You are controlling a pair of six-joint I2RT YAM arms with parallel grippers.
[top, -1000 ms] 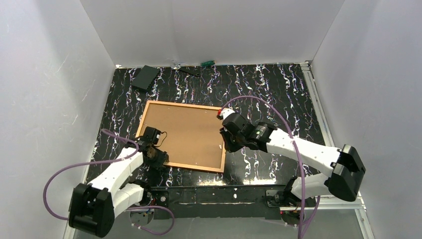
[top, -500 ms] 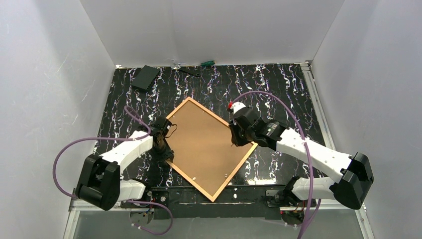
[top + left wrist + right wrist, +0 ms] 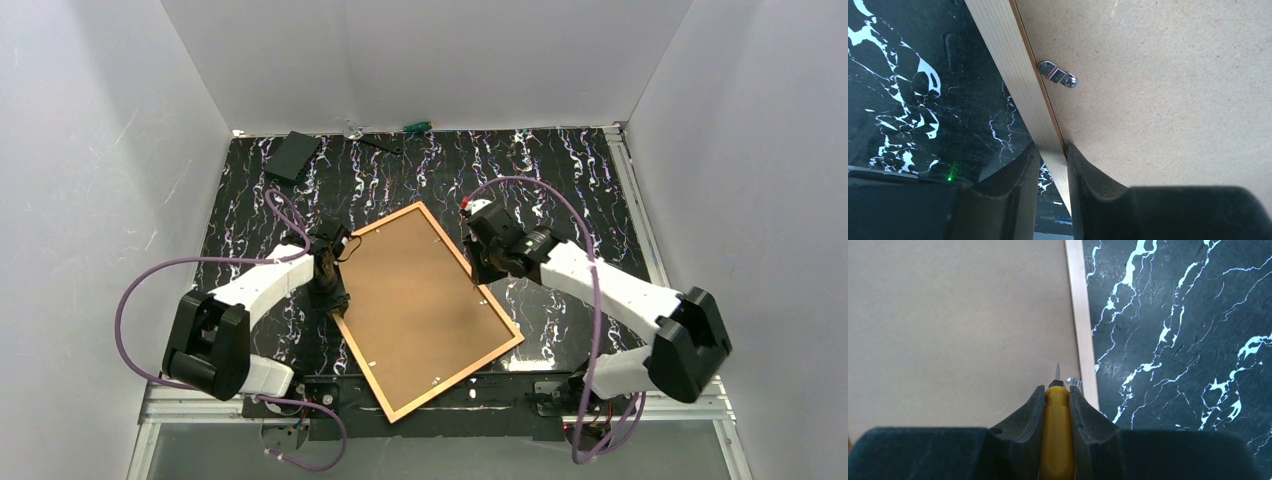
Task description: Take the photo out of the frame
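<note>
The frame [image 3: 498, 310] lies face down and askew on the black marbled table. The photo [image 3: 425, 310] shows only its plain brown board back; the print is hidden. My left gripper [image 3: 328, 290] is shut on the frame's left rail [image 3: 1013, 60], one finger [image 3: 1088, 190] on the board [image 3: 1158, 100], near a metal turn clip [image 3: 1058, 74]. My right gripper [image 3: 483, 262] is shut on a yellow-handled screwdriver [image 3: 1057, 430]. Its tip is over the board [image 3: 948, 315], beside a small clip [image 3: 1074, 381] at the right rail [image 3: 1080, 315].
A black box [image 3: 292, 156] and a green-handled tool [image 3: 417, 127] lie along the back wall. White walls close in three sides. The frame's near corner [image 3: 392, 418] overhangs the table's front edge between the arm bases.
The frame has turned clockwise from landscape to nearly lengthwise, its near corner sliding over the front edge. The left gripper moved away from me with the rail; the right gripper stayed near the right rail.
</note>
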